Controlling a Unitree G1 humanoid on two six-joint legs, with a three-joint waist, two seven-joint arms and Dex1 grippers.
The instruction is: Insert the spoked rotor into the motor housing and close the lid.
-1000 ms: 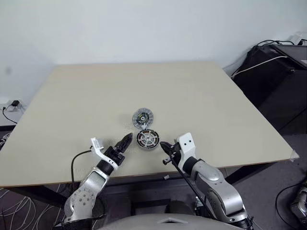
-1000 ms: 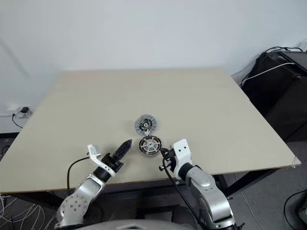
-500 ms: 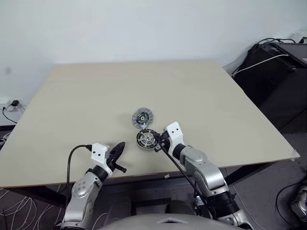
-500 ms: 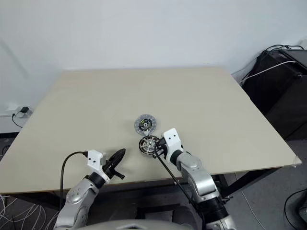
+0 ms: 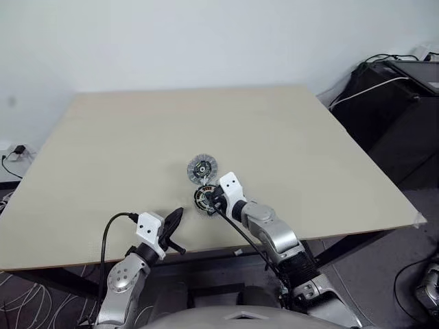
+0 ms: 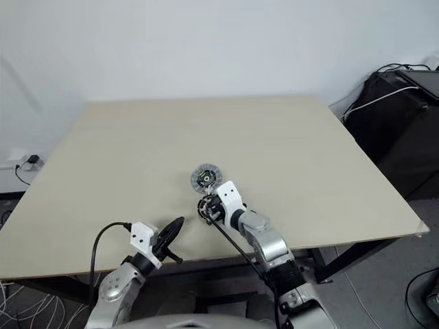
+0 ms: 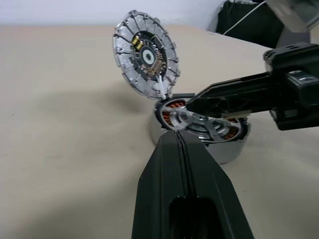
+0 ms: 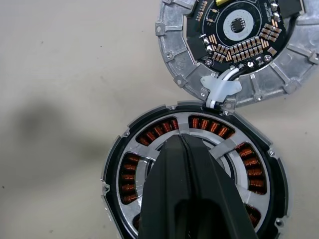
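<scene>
Motor housing [image 8: 194, 174] on our bench [image 5: 309, 137] with spoked rotor [image 7: 202, 122] seated inside, lid [image 7: 145, 59] propped open behind, our right hand [image 5: 211, 200] closed over the rotor, our left hand [image 5: 175, 221] closed, empty, near the bench edge.

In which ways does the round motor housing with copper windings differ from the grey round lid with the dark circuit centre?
The round motor housing with copper windings lies flat on the beige table; the grey round lid with the dark circuit centre stands tilted up, open. The housing shows orange coils under silver spokes; the lid shows a ribbed metal rim around a circuit board. The right gripper, jaws shut, rests over the housing, not the lid. Both are round, similar in size, and joined by white wires.
</scene>
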